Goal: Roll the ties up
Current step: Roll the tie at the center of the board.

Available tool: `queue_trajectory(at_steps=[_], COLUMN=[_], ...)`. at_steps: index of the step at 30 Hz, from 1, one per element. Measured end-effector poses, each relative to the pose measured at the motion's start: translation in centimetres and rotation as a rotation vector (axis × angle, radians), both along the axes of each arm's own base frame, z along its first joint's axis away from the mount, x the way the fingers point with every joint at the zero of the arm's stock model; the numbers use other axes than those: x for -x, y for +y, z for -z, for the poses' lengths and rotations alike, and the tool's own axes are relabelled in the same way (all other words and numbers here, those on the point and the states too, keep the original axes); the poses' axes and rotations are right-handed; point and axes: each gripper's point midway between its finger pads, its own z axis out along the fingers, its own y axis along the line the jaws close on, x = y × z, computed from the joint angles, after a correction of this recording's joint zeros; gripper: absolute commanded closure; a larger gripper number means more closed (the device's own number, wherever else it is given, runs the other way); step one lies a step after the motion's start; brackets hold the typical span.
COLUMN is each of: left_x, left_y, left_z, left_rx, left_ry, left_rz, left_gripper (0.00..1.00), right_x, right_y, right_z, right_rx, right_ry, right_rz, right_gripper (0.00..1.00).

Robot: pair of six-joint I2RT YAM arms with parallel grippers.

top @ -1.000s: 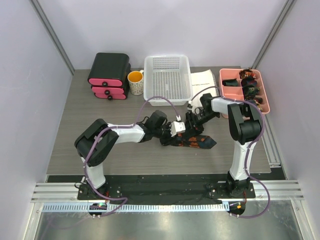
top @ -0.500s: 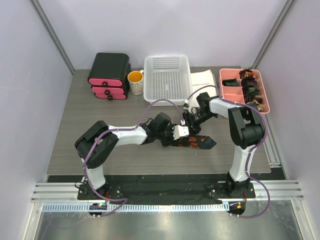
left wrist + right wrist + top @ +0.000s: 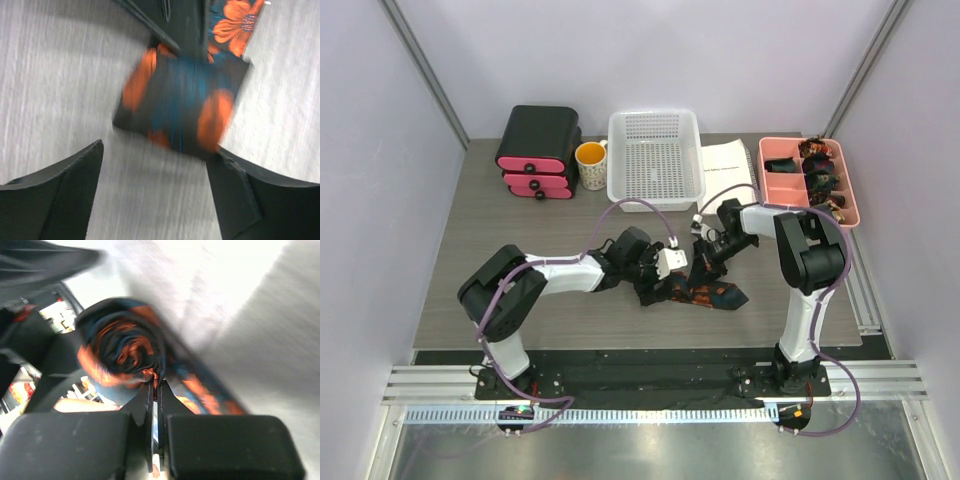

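Observation:
A dark tie with orange blotches lies mid-table, partly rolled. Its coil (image 3: pixel 182 107) stands just beyond my left gripper (image 3: pixel 157 150), which is open wide; the right fingertip (image 3: pixel 225 167) sits against the coil's edge. My right gripper (image 3: pixel 155 382) is shut on the coil's (image 3: pixel 122 347) outer layer. From above, the left gripper (image 3: pixel 678 270) and right gripper (image 3: pixel 703 257) meet at the coil, and the tie's flat tail (image 3: pixel 717 294) runs to the right with its pointed end. Several rolled ties (image 3: pixel 819 172) lie in the pink tray (image 3: pixel 782 182).
A white basket (image 3: pixel 655 158) stands at the back centre, with a sheet of paper (image 3: pixel 725 160) beside it. At back left are a yellow mug (image 3: pixel 591 161) and a black-and-pink drawer box (image 3: pixel 538 150). Bare table lies to the left of the arms.
My left gripper has opened and let go of the coil. My right gripper has shut on the coil's edge. The tie's tail has shifted slightly towards the near edge.

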Motion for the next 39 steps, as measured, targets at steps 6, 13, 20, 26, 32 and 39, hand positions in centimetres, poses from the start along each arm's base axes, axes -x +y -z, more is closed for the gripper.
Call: queue_trajectory(at_steps=[6, 13, 20, 26, 32, 39], left_x=[0.9, 1.5, 0.7, 0.8, 0.1, -0.7], left_y=[-0.9, -2.8, -4.4, -4.5, -3.8, -3.2], left_z=[-1.5, -2.8, -1.7, -0.1, 0.4, 0.3], left_rx=[0.103, 0.186, 0.205, 0.189, 0.145, 0.084], left_ry=[0.059, 0.091, 0.115, 0.136, 0.044, -0.041], left_rz=[0.031, 0.107, 0.123, 0.132, 0.121, 0.071], left_gripper=[0.07, 0.03, 0.12, 0.42, 0.59, 0.69], right_x=[0.4, 0.4, 0.3, -0.5, -1.9, -2.5], right_y=[-1.1, -1.2, -0.8, 0.2, 1.0, 1.4], right_z=[1.8, 1.9, 1.9, 1.8, 1.8, 1.6], right_rx=[0.048, 0.054, 0.062, 0.068, 0.065, 0.063], right_ry=[0.042, 0.037, 0.022, -0.021, -0.042, -0.049], right_rz=[0.010, 0.006, -0.012, -0.040, -0.045, -0.045], right_gripper=[0.99, 0.99, 0.99, 0.99, 0.99, 0.81])
